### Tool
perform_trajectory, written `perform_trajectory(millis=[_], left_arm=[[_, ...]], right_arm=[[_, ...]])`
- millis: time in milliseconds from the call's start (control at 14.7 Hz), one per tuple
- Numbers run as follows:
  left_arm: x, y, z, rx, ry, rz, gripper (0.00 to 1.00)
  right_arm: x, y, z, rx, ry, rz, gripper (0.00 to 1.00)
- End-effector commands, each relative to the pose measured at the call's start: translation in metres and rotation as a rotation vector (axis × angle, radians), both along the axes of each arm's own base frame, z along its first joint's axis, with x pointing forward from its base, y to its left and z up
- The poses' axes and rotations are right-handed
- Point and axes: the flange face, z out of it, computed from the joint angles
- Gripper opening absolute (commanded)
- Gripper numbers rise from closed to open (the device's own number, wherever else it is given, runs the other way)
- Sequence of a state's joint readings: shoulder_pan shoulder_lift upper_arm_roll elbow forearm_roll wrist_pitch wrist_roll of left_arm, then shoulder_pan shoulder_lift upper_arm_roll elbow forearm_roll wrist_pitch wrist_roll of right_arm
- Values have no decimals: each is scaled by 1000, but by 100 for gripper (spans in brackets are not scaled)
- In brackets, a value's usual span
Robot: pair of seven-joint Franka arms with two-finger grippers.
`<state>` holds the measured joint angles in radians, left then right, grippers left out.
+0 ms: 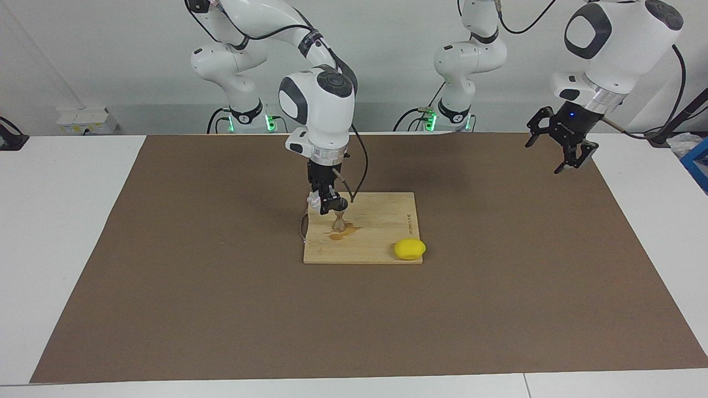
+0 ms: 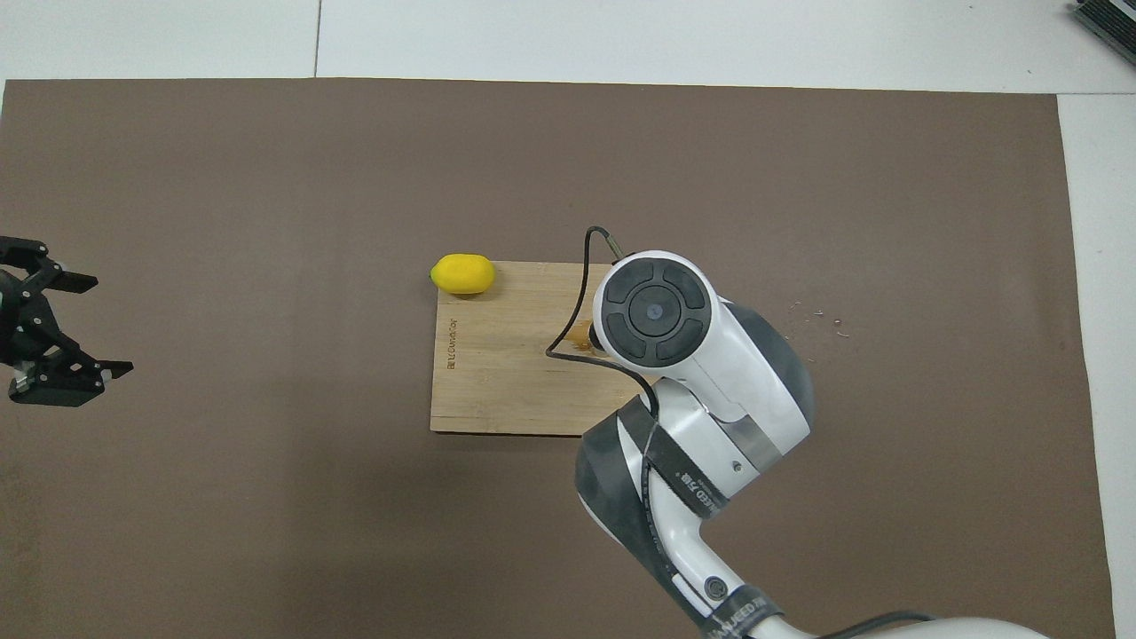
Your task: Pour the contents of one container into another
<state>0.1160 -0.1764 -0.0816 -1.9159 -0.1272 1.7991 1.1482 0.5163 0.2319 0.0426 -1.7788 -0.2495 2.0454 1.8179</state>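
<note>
- My right gripper [image 1: 327, 205] sits a little left of centre in the facing view, low over the upper left part of the wooden cutting board [image 1: 387, 243]. It is clenched on the small clear glass tumbler [image 1: 315, 201], which shows as a pale glint at the gripper's left side.
- The glass looks tipped over the silver jigger [image 1: 339, 223], which stands upright on the board directly under my fingertips. I cannot tell whether the rim of the glass touches it.
- In the overhead view my own right wrist covers both vessels, so the pour itself is hidden there; only a sliver of amber shows at the wrist's left edge.
- An amber puddle [image 1: 342, 234] lies on the board at the jigger's foot, touching it. I judge that some liquid has missed the cup or run over it.
- I cannot see how much liquid is left in the glass, nor how full the jigger is.
- My reading: the pour is under way or near its end. What is left is to bring the glass upright, set it down on the board and let go.
- My left gripper [image 1: 563, 148] hangs at the upper right of the facing view, fingers spread and empty, over the brown mat's [image 1: 221, 309] corner. That arm is moving and turning its gripper.
- A yellow lemon [image 1: 410, 249] rests at the board's lower right corner in the facing view, well apart from the pour.
</note>
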Motion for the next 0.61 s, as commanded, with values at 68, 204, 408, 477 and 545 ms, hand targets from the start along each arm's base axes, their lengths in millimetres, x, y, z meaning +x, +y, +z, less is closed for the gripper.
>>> perform_trajectory(millis=[68, 204, 408, 477, 545], left_arm=[[-14, -17, 21, 49, -10, 330, 100], [-23, -21, 27, 35, 7, 545, 100], [-33, -22, 31, 31, 36, 708, 100], [-32, -21, 32, 27, 35, 729, 100], [-30, -18, 36, 20, 21, 737, 100]], right_arm=[[2, 3, 1, -22, -36, -8, 18], [1, 3, 1, -21, -37, -8, 18], [1, 5, 1, -17, -36, -8, 19], [2, 5, 3, -8, -35, -16, 19], [3, 5, 3, 0, -34, -30, 19]])
